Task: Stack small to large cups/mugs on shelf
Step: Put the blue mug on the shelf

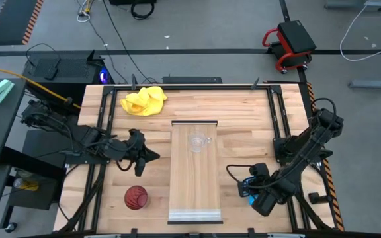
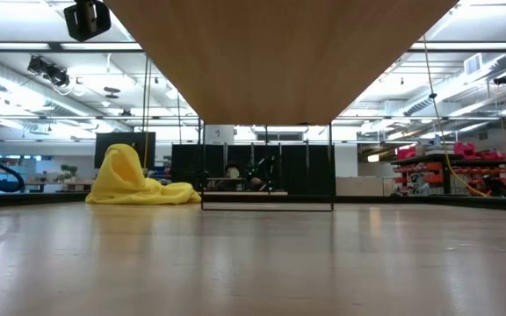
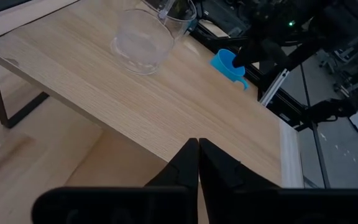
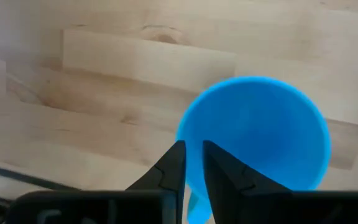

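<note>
Nearest the counter's front edge, the dark red ribbed cup (image 1: 135, 197) stands by the front left corner, just left of the long light-wood shelf plank (image 1: 194, 192); only the high view shows it. At the front right, the right gripper (image 1: 249, 187) points down over the bright blue handled mug (image 4: 261, 137), which the arm hides almost wholly from overhead, leaving only a sliver of blue. The right wrist view fills with the mug's round blue mouth, cut off low in the frame; the two dark fingers (image 4: 169, 168) stand a narrow gap apart over the mug's rim, which seems to lie between them, though whether they grip it I cannot tell. The left wrist view shows the same mug (image 3: 229, 65) from the side, beyond the plank's far edge, under the dark right arm.

Toward the counter's left edge, midway back, the left gripper (image 1: 149, 157) hovers beside the plank with its fingers (image 3: 188, 163) pressed together, holding nothing. On the plank, nearer the back end, sits the small clear glass mug (image 1: 198, 141), faint from overhead and plainer in the left wrist view (image 3: 146, 38).

By the back edge, left of centre, lies the crumpled yellow cloth (image 1: 143, 100). In the low view the plank's underside blocks the upper frame, and of all these only the cloth (image 2: 134, 180) shows.
</note>
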Controlling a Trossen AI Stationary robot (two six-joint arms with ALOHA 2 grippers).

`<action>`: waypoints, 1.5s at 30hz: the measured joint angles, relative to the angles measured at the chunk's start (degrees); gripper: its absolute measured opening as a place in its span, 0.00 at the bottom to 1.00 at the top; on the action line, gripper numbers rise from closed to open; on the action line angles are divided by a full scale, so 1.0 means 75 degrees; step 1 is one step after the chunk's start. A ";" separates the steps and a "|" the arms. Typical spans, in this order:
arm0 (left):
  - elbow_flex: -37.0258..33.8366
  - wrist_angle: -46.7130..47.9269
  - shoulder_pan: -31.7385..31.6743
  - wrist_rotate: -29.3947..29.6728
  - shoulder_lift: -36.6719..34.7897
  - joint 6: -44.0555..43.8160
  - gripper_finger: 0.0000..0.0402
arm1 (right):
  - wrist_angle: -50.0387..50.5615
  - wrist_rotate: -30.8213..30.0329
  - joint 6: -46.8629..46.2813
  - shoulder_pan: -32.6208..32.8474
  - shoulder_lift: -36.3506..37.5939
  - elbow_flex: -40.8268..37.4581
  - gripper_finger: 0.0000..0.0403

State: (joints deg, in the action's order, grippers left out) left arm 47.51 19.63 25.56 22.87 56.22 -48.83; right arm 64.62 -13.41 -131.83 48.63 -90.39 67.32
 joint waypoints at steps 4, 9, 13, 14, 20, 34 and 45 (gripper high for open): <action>0.0000 0.0001 0.0000 0.0000 0.0001 -0.0001 0.04 | 0.0061 0.0142 0.0002 -0.0037 0.0000 -0.0025 0.16; 0.0000 -0.0001 0.0000 0.0000 0.0001 -0.0002 0.05 | 0.0084 0.0927 -0.0019 0.0141 0.0006 0.0114 0.16; 0.0000 0.0011 0.0000 0.0001 0.0001 0.0056 0.05 | 0.0184 0.0938 -0.0083 0.0403 0.0010 0.0437 0.16; 0.0000 0.0016 0.0000 0.0001 0.0001 0.0079 0.05 | 0.0198 0.0938 -0.0118 0.0468 0.0013 0.0512 0.16; 0.0000 0.0062 0.0000 0.0003 0.0001 0.0083 0.03 | -0.0079 0.0768 -0.0527 0.1053 -0.0135 0.0986 0.16; -0.0001 0.0053 0.0000 0.0058 0.0001 0.0011 0.05 | 0.0232 -0.0269 -0.0426 0.1086 -0.1949 0.1572 0.16; -0.0003 0.0048 0.0000 0.0060 0.0001 -0.0010 0.04 | 0.0197 0.0267 -0.0472 0.1112 -0.2049 0.1574 0.16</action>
State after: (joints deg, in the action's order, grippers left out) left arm 47.48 19.99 25.56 23.32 56.23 -48.90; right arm 66.10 -11.41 -135.37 56.97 -105.75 79.13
